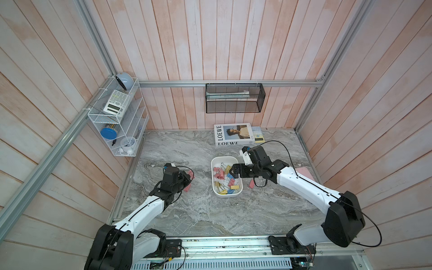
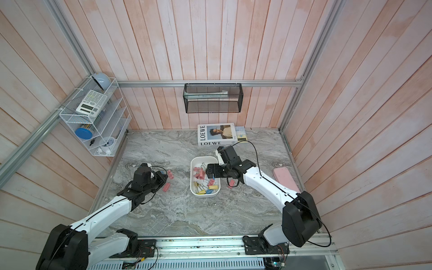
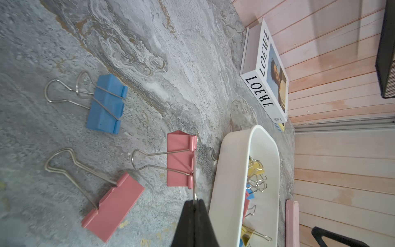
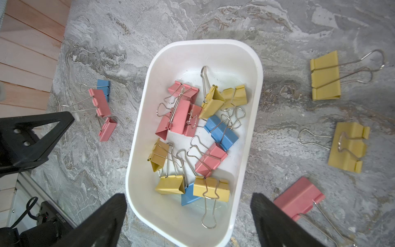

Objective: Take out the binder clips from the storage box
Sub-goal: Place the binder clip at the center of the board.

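The storage box (image 4: 230, 64), a shallow white tray of smooth, glossy plastic with rounded corners, sits mid-table on the grey veined marble tabletop (image 3: 149, 42). Inside it the binder clips (image 4: 177, 119) lie in a loose tangle. Their folded sheet-metal bodies are matt pink, yellow and blue, and their thin silver wire handles loop across one another.

The right gripper (image 4: 188, 196) hangs over the box, its black, grainy fingers spread wide and holding nothing. Left of the box, the left gripper (image 3: 195, 202) has its black fingers pressed together on the wire handle of a pink binder clip (image 3: 180, 158). Whether that clip's body touches the marble I cannot tell. Near it on the stone lie a blue clip (image 3: 105, 102) and a second pink clip (image 3: 113, 205), their handles folded out flat. On the box's right side, two yellow clips (image 4: 326, 76) and a third pink clip (image 4: 298, 197) rest on the marble
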Robot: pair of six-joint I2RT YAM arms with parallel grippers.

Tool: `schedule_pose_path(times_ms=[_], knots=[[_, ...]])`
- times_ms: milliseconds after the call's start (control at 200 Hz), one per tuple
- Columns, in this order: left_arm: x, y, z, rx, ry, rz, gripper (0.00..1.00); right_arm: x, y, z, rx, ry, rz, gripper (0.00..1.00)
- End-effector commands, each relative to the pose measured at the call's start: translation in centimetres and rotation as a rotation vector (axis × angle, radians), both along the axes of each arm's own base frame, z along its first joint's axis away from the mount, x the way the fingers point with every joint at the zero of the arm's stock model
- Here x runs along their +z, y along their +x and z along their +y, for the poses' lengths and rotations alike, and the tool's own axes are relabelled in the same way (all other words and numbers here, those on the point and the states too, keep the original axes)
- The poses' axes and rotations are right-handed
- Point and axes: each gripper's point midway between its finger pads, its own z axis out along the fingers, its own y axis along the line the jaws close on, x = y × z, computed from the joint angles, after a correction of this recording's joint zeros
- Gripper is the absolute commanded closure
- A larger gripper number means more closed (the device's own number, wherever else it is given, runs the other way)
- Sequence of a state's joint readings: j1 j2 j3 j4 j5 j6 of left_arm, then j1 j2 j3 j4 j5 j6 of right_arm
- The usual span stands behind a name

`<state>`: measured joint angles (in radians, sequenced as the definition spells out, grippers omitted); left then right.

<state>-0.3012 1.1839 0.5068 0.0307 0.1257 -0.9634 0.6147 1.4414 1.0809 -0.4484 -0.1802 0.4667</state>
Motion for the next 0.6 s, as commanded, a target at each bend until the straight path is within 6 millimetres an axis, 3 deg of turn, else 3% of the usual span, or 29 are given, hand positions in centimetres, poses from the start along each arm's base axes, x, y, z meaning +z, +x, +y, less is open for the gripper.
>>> schedule_pose_path(times_ms=[0, 290, 530, 595], knots=[[1.9, 2.6, -1.0, -0.027, -0.025, -0.103, 1.00, 0.2, -0.7, -0.1, 0.011, -0.015, 0.001, 0.02], [-1.5, 4.8, -2.3, -0.062, -0.047, -0.081, 1.00, -0.7, -1.1, 1.4, 0.060, -0.068, 0.011, 0.02], [-4.9, 3.8, -2.0, -0.053, -0.074, -0.040, 0.97, -1.8, -1.3, 3.5, 0.109, -0.103, 0.025, 0.02], [-5.3, 3.5, -1.8, -0.051, -0.077, -0.029, 0.87, -2.3, -1.3, 3.9, 0.120, -0.121, 0.031, 0.02]])
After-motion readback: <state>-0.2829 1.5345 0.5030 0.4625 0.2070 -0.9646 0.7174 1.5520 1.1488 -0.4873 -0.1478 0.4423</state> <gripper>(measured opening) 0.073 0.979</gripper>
